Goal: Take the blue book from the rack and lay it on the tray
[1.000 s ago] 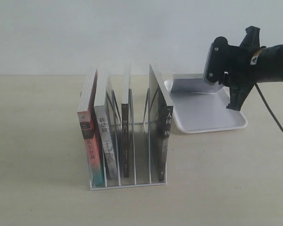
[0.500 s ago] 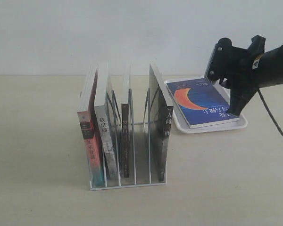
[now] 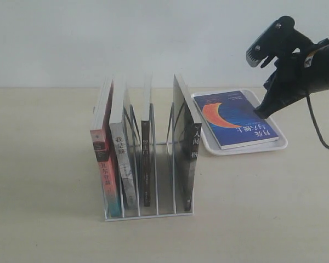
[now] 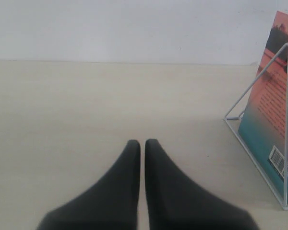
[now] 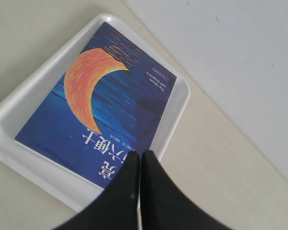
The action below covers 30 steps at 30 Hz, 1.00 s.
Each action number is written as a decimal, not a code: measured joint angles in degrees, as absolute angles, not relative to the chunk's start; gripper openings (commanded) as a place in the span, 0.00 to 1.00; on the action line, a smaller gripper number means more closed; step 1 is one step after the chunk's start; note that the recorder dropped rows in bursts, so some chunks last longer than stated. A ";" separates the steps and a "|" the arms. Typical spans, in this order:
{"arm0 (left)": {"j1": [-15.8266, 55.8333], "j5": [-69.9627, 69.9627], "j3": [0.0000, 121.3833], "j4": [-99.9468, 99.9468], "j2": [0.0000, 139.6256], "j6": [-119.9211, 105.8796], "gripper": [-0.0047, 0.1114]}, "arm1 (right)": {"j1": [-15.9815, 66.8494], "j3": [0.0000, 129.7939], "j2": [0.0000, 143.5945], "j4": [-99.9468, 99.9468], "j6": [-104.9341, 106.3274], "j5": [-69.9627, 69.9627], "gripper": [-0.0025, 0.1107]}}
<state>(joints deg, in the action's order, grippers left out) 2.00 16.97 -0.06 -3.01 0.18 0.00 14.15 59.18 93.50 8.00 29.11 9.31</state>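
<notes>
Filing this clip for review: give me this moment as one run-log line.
blue book: flat in tray | right gripper: shut, empty, over tray | left gripper: shut, empty | rack: holds four books

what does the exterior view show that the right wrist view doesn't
Only the exterior view shows the rack, with four books standing in its slots; it sits apart from the tray. Only the right wrist view shows the right gripper close up, jaws shut, and the small English print on the cover of the blue book. Both views show the blue book lying flat, cover up, on the tray.
</notes>
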 measured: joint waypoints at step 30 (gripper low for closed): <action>2.00 16.97 -0.06 -3.01 0.18 0.00 0.08 | 14.15 59.18 93.50 7.91 28.47 9.31 0.02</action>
<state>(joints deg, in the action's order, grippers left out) 2.00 16.97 -0.06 -3.01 0.18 0.00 14.15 59.18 93.50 7.91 28.47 9.31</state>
